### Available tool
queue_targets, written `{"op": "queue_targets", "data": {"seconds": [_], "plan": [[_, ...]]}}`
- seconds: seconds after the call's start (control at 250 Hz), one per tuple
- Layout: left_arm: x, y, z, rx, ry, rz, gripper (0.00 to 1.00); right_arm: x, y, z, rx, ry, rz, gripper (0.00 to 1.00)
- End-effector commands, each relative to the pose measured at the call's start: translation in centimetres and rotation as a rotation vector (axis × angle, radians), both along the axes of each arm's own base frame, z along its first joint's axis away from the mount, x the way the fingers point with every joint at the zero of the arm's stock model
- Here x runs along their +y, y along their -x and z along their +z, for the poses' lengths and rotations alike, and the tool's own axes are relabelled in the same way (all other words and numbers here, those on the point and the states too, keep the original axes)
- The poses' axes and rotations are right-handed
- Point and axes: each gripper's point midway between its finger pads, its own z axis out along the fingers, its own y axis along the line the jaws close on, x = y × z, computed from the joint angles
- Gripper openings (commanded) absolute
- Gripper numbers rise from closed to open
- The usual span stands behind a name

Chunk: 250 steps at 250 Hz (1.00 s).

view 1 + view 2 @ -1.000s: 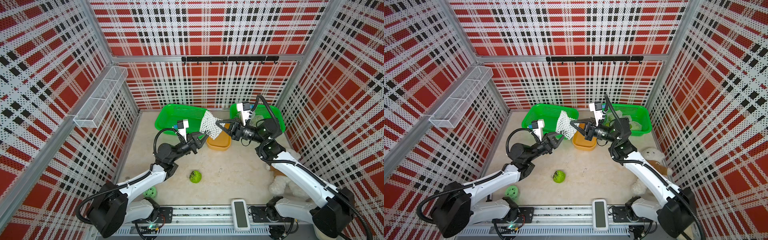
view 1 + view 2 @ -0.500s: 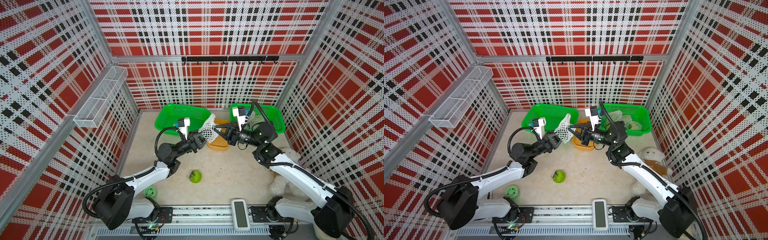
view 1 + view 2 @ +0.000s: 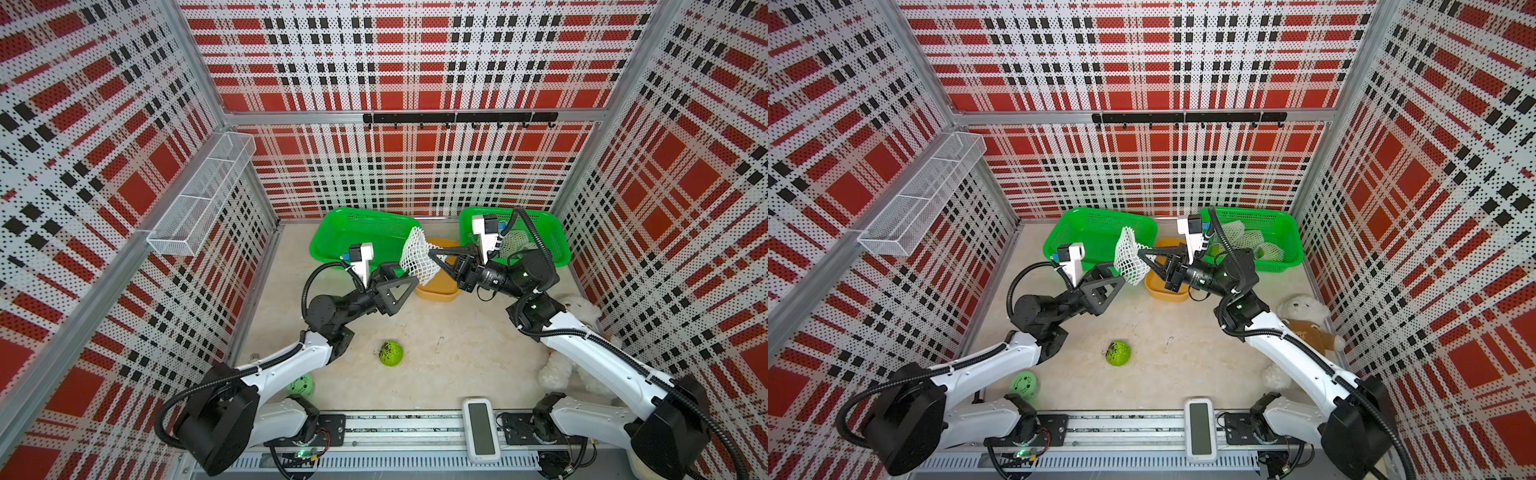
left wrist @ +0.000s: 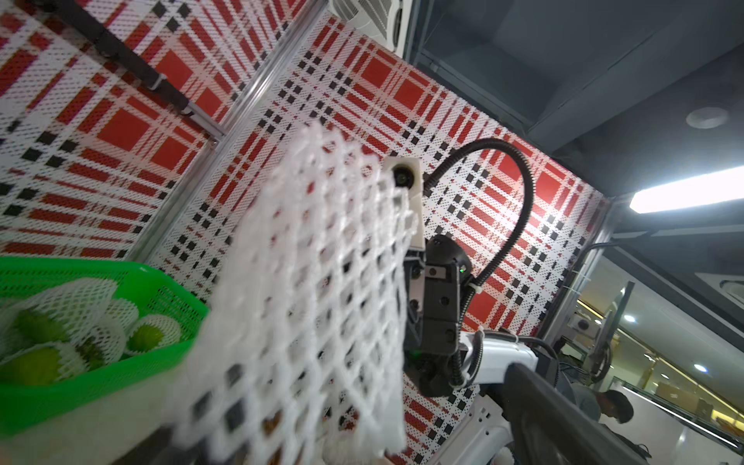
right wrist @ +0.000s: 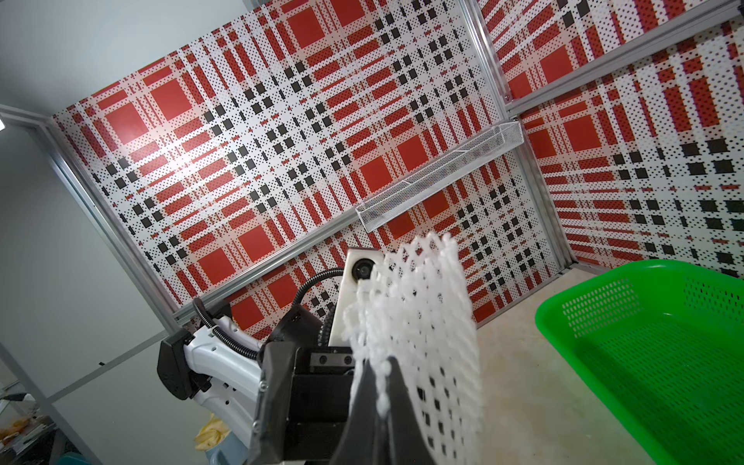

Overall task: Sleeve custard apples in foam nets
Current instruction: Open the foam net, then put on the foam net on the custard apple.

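Observation:
My right gripper (image 3: 433, 254) is shut on one edge of a white foam net (image 3: 417, 256), which hangs in the air over the orange bowl; its closed fingers (image 5: 396, 406) pinch the mesh (image 5: 422, 338). My left gripper (image 3: 409, 277) stands open just below and left of the net (image 3: 1128, 257), with nothing gripped; the mesh (image 4: 314, 302) fills its wrist view. One bare custard apple (image 3: 390, 353) lies on the floor in both top views (image 3: 1118, 353). Several sleeved custard apples (image 3: 1250, 241) lie in the right green basket (image 3: 1289, 249).
An empty green basket (image 3: 332, 245) stands at the back left and an orange bowl (image 3: 440, 289) sits between the baskets. A pierced green ball (image 3: 301, 386) lies by the left arm's base. A white plush bear (image 3: 1304, 309) sits under the right arm. A white device (image 3: 480, 428) rests on the front rail.
My left gripper has opened and let go of the net. The net, stretched between both grippers a second ago, now hangs from the right gripper alone.

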Motion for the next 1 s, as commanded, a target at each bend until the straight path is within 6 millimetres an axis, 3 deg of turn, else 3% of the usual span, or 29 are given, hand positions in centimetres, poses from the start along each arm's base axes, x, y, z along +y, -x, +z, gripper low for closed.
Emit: {"op": "queue_targets", "data": {"seconds": [0.0, 0.136, 0.228, 0.504, 0.74, 0.996], "plan": [[2.1, -0.5, -1.5, 0.060, -0.063, 0.095, 0.99, -0.8, 0.5, 0.3, -0.059, 0.026, -0.034, 0.00], [4.7, -0.9, -5.1, 0.171, -0.258, 0.259, 0.99, -0.1, 0.5, -2.9, -0.081, 0.130, -0.019, 0.00], [6.8, -0.4, -6.4, 0.218, -0.352, 0.364, 0.99, 0.8, 0.8, -5.7, -0.116, 0.179, 0.023, 0.00], [11.3, 1.6, -8.3, 0.292, -0.588, 0.549, 0.99, 6.3, 3.6, -14.6, -0.287, 0.346, 0.128, 0.00], [12.5, 2.8, -9.2, 0.335, -0.676, 0.566, 0.99, 9.5, 4.2, -20.4, -0.333, 0.400, 0.149, 0.00], [13.0, 3.4, -8.6, 0.320, -0.668, 0.582, 0.99, 10.3, 4.2, -25.2, -0.425, 0.483, 0.073, 0.00]]}}
